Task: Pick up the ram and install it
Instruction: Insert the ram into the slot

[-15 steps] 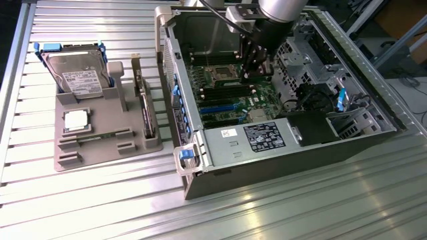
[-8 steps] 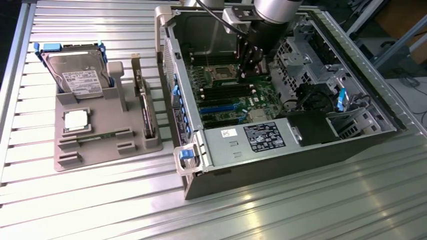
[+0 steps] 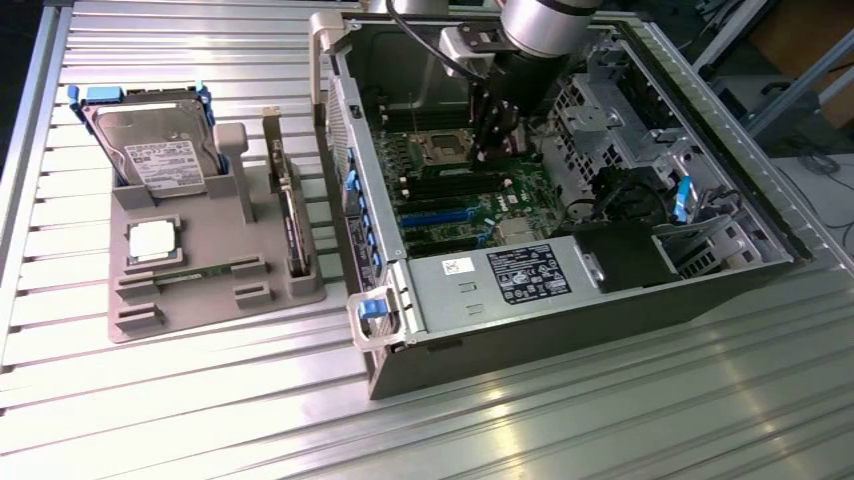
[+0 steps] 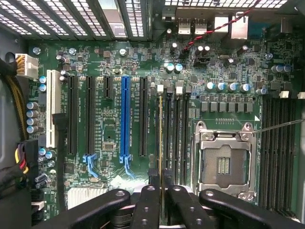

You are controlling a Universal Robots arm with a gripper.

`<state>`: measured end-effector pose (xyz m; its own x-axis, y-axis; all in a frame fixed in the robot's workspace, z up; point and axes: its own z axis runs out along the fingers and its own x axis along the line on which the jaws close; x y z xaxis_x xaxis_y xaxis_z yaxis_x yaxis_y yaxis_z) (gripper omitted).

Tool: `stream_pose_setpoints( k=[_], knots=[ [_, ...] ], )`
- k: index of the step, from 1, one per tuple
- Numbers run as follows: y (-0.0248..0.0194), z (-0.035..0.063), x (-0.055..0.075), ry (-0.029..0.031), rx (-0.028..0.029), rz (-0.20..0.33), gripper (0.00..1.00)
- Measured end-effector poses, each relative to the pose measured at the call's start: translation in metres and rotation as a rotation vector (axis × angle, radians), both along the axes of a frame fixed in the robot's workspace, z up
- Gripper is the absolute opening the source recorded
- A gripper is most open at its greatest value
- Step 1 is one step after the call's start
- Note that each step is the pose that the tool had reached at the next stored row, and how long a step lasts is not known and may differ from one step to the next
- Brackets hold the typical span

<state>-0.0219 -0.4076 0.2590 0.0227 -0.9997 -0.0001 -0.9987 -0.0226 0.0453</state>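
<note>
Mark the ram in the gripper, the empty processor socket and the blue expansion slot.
ram [image 4: 160, 129], wrist view: on its thin edge, seen edge-on.
processor socket [image 4: 224, 164], wrist view: on the bare contact field at its centre.
blue expansion slot [image 4: 125, 117], wrist view: midway along its length.

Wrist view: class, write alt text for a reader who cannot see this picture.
The gripper holds the ram edge-on, lined up with the black memory slots on the motherboard, beside the empty processor socket. A blue expansion slot stands among black ones.
</note>
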Motion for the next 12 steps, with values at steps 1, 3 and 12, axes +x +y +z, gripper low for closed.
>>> stream_pose_setpoints(
  k=[1, 3, 12],
  knots=[
    [0.0, -0.0008, -0.001, 0.0, 0.0, 0.0, 0.13],
    [0.0, -0.0021, -0.002, 0.0, 0.0, 0.0, 0.13],
    [0.0, -0.0177, -0.004, 0.0, -0.0032, -0.006, 0.13]
  ],
)
